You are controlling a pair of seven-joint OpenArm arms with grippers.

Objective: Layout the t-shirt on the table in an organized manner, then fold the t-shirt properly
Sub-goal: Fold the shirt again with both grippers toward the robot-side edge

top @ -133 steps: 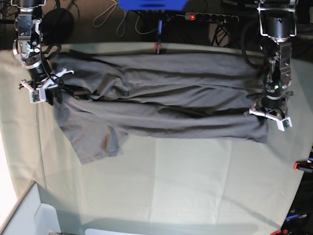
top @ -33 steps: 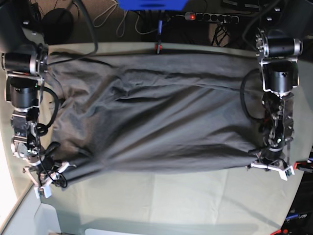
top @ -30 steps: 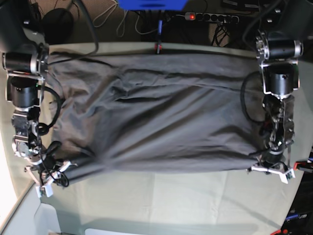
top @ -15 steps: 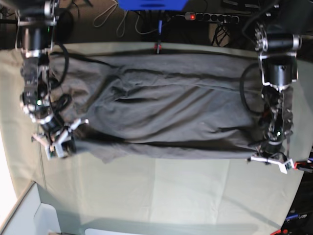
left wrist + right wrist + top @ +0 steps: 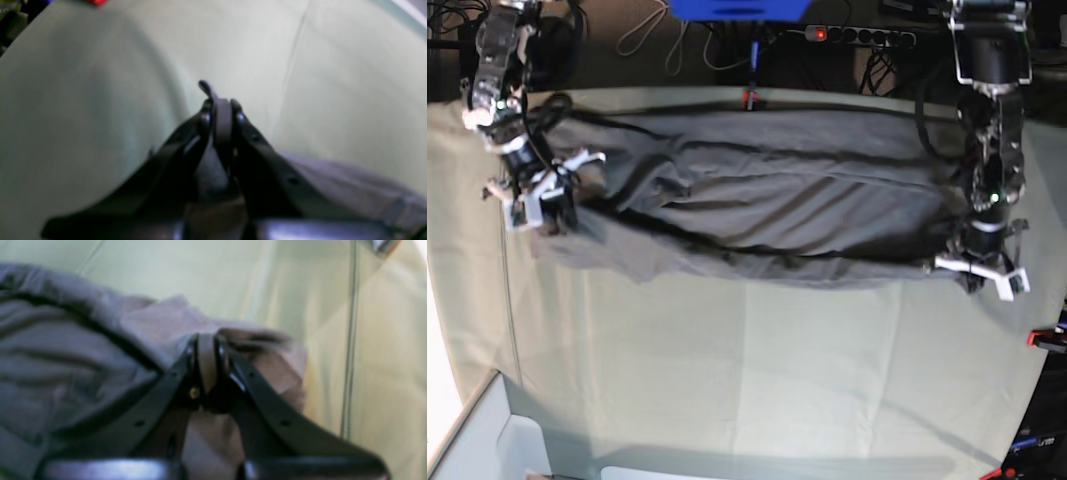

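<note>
Here, the t-shirt (image 5: 757, 215) lies stretched across the far half of the table (image 5: 757, 380), a long grey band running left to right, rumpled with lengthwise ridges and not yet flat. The near half of the pale green cloth is bare.

Right gripper (image 5: 537, 195) — at the left end of the shirt in the base view — has its jaws together on a bunched fold of grey fabric; the right wrist view shows cloth pinched between the fingertips (image 5: 206, 356). Left gripper (image 5: 977, 270) sits at the shirt's right near corner, jaws likewise clamped on the t-shirt's edge (the left wrist view shows a thin strip of fabric (image 5: 222, 123) caught between the tips, the rest trailing off to one side).

Handling, as a judgement: light, limp cotton, no stiffness of its own — it sags and ridges wherever tension is uneven. It should slide fairly easily over the table cloth, though it may drag that cloth into creases.

Best holds are probably hems and seamed corners, taken thin and symmetrical at both ends. The left-end grip looks bulky, so several layers may be caught there.
</note>
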